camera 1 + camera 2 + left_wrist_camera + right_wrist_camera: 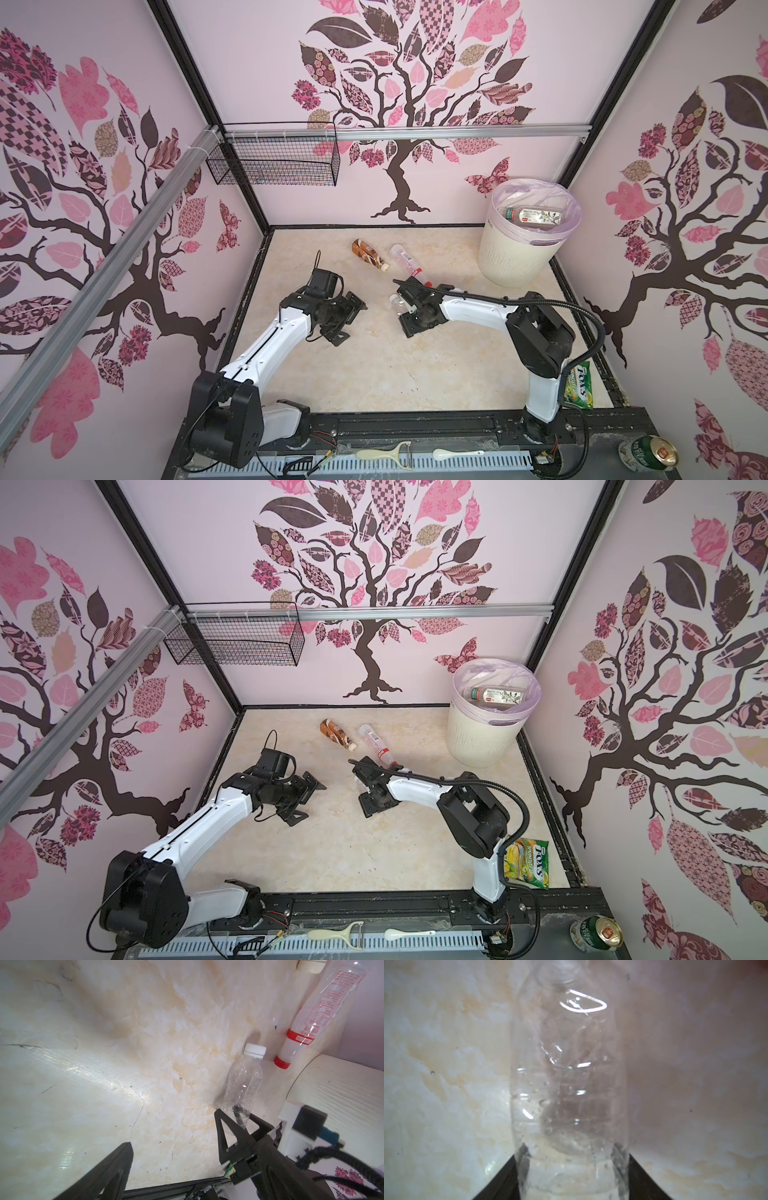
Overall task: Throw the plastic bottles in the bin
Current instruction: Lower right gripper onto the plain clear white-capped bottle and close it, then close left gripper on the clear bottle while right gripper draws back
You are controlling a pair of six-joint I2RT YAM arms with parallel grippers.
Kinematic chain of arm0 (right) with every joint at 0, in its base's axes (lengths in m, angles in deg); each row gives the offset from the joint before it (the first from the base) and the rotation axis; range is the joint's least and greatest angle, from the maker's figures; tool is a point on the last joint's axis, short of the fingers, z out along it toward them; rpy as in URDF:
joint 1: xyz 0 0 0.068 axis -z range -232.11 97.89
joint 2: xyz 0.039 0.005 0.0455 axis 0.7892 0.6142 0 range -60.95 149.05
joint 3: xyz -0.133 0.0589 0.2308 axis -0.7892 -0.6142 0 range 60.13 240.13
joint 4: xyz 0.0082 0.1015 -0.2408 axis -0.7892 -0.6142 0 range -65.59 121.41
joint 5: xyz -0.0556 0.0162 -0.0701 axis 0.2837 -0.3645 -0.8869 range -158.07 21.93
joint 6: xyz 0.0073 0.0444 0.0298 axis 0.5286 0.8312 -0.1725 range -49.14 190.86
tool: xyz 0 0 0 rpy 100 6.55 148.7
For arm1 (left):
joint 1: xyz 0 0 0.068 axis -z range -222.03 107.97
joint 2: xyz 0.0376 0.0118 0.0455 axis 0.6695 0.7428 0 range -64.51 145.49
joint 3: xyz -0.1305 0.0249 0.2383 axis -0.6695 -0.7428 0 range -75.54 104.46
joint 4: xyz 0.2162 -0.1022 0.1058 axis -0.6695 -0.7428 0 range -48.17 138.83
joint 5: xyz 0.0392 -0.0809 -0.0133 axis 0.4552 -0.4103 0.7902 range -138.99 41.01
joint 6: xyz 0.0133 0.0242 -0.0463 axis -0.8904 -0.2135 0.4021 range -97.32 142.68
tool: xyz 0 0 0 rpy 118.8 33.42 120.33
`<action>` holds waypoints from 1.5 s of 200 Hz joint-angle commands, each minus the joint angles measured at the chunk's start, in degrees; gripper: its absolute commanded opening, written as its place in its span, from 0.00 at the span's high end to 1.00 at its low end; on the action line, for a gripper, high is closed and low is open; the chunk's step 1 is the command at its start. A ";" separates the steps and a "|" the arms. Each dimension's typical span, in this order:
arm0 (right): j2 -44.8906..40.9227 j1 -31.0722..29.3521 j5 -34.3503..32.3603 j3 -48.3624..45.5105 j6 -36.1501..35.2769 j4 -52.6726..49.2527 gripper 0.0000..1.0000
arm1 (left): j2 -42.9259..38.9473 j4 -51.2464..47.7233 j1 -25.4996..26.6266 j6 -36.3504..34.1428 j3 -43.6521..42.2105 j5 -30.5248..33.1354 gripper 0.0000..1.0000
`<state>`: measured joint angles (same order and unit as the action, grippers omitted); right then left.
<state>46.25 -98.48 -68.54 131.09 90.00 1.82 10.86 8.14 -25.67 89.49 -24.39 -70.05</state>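
Note:
A clear bottle with a white cap [396,303] [243,1084] [569,1076] lies mid-table. My right gripper [400,306] [234,1114] [571,1159] is opening around its lower end, one finger at each side. Off to the left my left gripper [351,322] [309,801] stands open and empty, pointing at that bottle. Farther back lie a brown-wrapped bottle [369,254] [337,732] and a clear bottle with a red label and red cap [407,259] [376,742] [307,1016]. The cream ribbed bin [515,257] [482,742] at the back right holds a labelled bottle [534,216] [496,695].
A black wire basket [274,160] hangs on the back wall at the left. A yellow-green snack bag [579,384] lies beside the right arm's base. On the front rail are a green can [648,457], a peeler [386,453] and a white spoon [455,454].

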 commanded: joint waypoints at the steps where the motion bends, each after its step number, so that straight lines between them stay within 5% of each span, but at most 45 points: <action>1: -6.74 -0.10 0.68 -2.55 2.25 -1.61 0.24 | 3.44 4.03 -0.14 1.05 2.65 -1.06 0.02; 39: -13.85 -0.11 -1.95 -4.30 0.53 -4.18 0.01 | 10.80 4.59 2.91 -1.28 9.24 0.08 0.02; 71: -19.50 1.34 -6.97 -2.34 -0.50 -9.99 0.00 | 16.44 6.01 8.32 -0.65 13.14 -0.13 0.02; 131: -33.53 13.56 -10.02 -8.23 2.65 -13.59 0.01 | 24.59 3.75 18.53 -5.95 21.25 3.03 0.02; 169: -39.95 21.56 -6.43 -11.08 4.21 -14.18 0.01 | 31.61 -0.25 23.48 -10.77 28.66 4.50 0.02; 300: -39.24 22.80 -4.10 -11.71 4.11 -12.34 0.00 | 38.07 -7.45 28.86 -16.63 33.60 10.07 0.13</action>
<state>6.29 -75.96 -73.72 119.42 93.41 -10.57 46.51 2.67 2.05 74.51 5.05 -61.84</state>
